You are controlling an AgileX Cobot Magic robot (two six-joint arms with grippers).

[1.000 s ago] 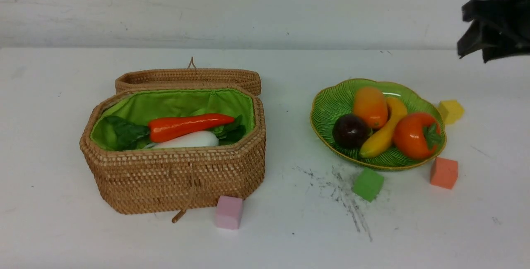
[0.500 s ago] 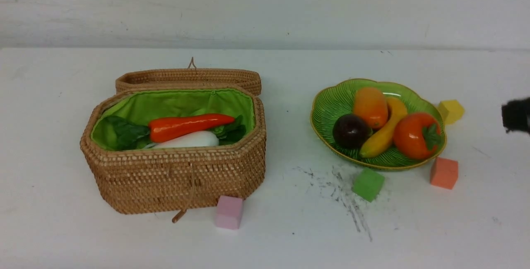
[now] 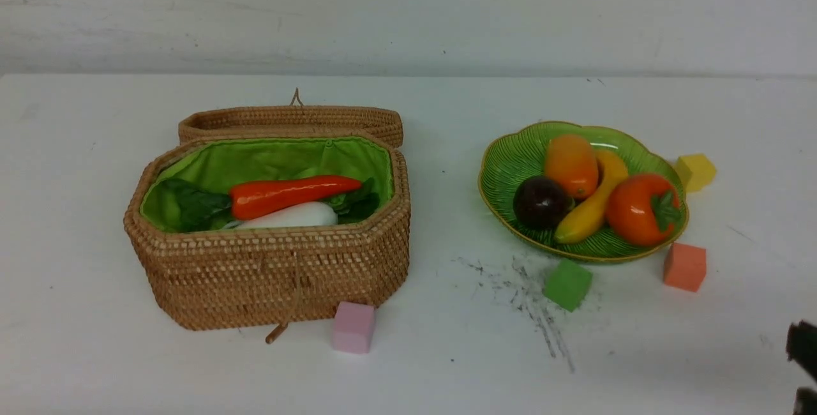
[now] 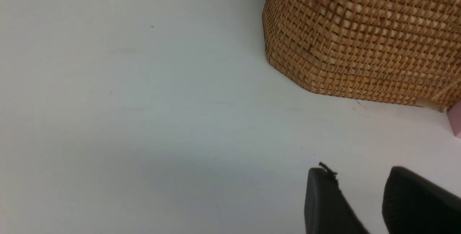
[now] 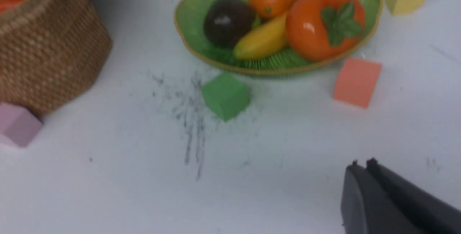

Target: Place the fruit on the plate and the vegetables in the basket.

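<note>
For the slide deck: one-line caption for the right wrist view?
Shut right gripper above table, facing plate of fruit ringed by foam cubes.

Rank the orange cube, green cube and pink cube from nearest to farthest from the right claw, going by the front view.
From the right claw, low at the right edge of the front view:
1. Orange cube, right of the plate's near rim.
2. Green cube, in front of the plate.
3. Pink cube, far left, by the basket's front.
</note>
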